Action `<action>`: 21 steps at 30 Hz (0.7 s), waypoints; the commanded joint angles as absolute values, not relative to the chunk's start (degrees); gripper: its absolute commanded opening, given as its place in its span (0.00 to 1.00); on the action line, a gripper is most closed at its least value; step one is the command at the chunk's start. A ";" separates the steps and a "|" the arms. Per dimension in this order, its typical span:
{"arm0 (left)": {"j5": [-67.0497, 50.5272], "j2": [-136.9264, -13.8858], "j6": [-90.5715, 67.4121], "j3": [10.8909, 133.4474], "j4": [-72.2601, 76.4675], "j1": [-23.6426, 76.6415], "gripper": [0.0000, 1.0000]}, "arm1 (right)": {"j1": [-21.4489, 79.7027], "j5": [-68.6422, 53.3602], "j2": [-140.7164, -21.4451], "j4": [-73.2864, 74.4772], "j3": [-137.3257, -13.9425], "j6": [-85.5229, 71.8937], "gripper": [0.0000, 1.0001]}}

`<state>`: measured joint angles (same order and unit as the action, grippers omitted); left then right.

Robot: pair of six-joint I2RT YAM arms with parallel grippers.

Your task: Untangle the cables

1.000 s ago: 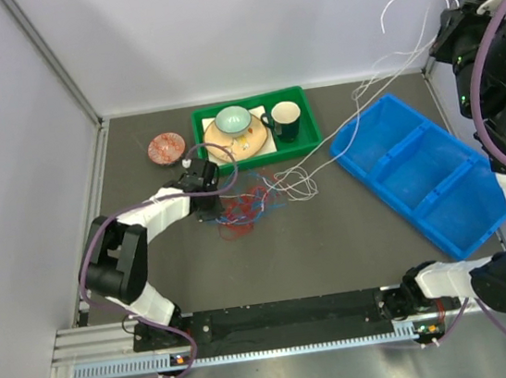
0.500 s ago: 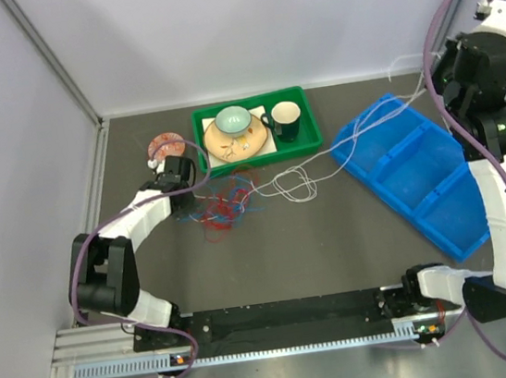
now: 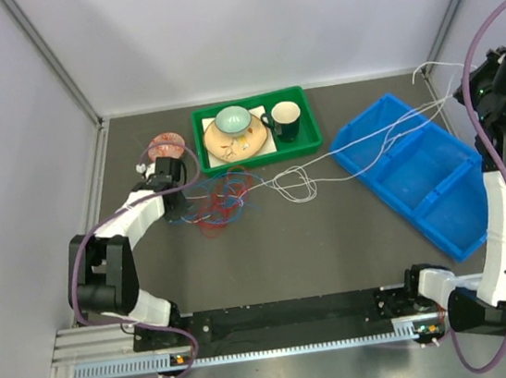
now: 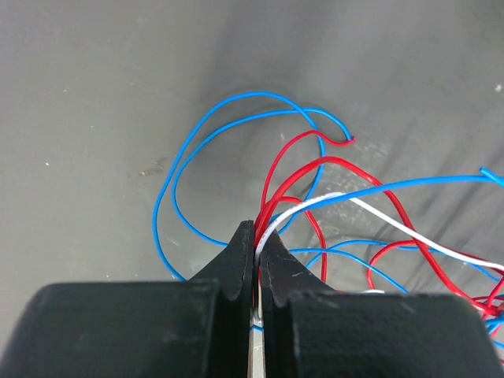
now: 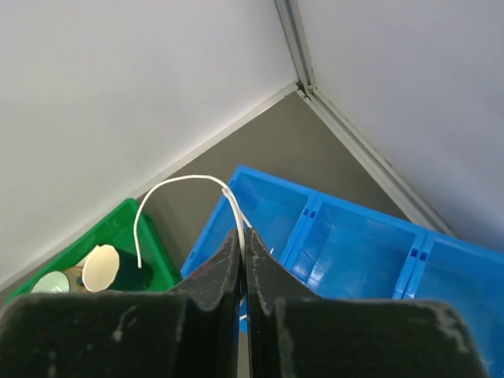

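Observation:
The red cable (image 3: 222, 214) and blue cable (image 3: 200, 196) lie in tangled loops on the grey table, left of centre. The white cable (image 3: 341, 151) stretches from the tangle rightwards over the blue bin up to my right gripper (image 3: 491, 94), raised at the far right. My right gripper (image 5: 242, 235) is shut on the white cable (image 5: 169, 186). My left gripper (image 3: 168, 186) sits low at the tangle's left end. In the left wrist view my left gripper (image 4: 257, 235) is shut on red (image 4: 315, 165) and white (image 4: 394, 228) strands, with blue loops (image 4: 197, 150) around.
A green tray (image 3: 305, 134) at the back holds a plate, a bowl (image 3: 233, 119) and a dark mug (image 3: 285, 119). A small red dish (image 3: 166, 145) lies beside my left gripper. A blue divided bin (image 3: 419, 172) stands at the right, under the white cable.
My right gripper has swung right and down with the white cable, pulling it tauter. My left gripper has dragged the tangle to the left. The blue bin has not moved.

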<state>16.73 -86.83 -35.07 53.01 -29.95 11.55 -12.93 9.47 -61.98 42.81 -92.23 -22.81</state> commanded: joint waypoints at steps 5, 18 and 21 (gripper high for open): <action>14.68 -84.73 -36.83 51.15 -28.92 7.03 0.00 | -18.88 4.50 -61.08 40.61 -89.56 -25.13 0.00; 13.54 -82.53 -35.08 51.33 -27.95 10.36 0.00 | -21.18 -6.23 -60.47 38.50 -86.66 -28.04 0.00; 13.01 -80.51 -33.32 51.59 -26.81 15.63 0.00 | -20.83 -9.22 -59.33 38.23 -86.40 -28.83 0.00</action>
<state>13.56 -84.99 -35.79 51.20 -29.85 10.17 -20.53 -3.44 -61.65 41.91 -86.41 -27.16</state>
